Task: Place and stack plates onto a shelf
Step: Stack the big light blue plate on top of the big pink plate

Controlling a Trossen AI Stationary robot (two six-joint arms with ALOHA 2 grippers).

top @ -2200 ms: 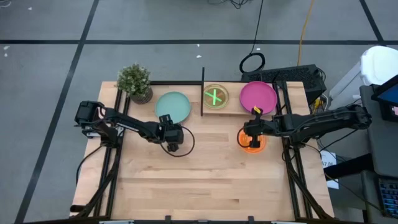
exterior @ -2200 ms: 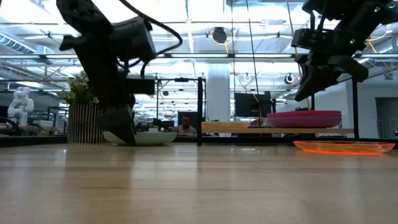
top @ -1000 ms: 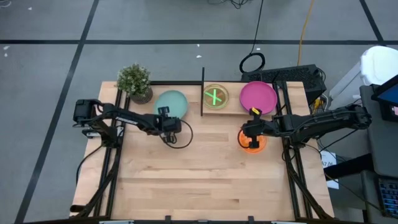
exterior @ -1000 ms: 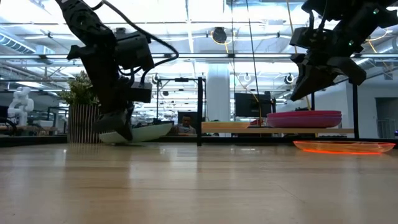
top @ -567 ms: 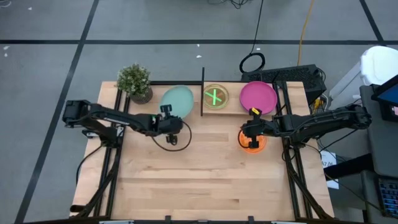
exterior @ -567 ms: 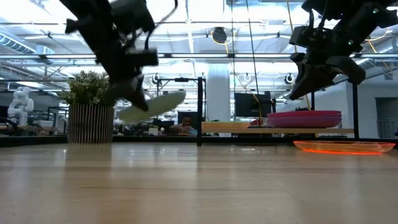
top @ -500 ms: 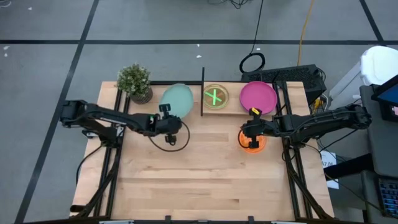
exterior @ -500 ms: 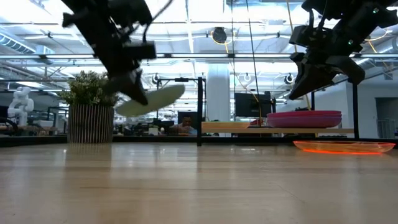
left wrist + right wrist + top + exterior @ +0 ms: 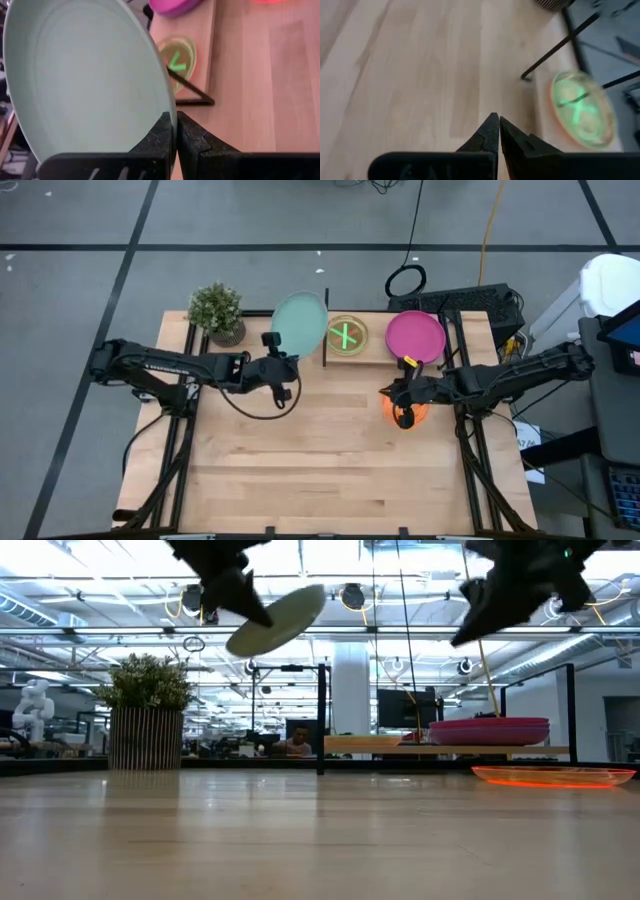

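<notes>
Grey floor (image 9: 250, 220) with dark lines surrounds the table.

Bright overhead light, blurred wrist views

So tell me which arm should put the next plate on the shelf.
The left. Its gripper is already shut on the pale teal plate, lifted off the table right beside the shelf. The right gripper is shut and empty above the orange plate.

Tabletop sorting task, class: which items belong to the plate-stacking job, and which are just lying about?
Job: teal plate held by left gripper; green plate and magenta plate on the shelf; orange plate.
Lying about: potted plant; cable coil.
</notes>
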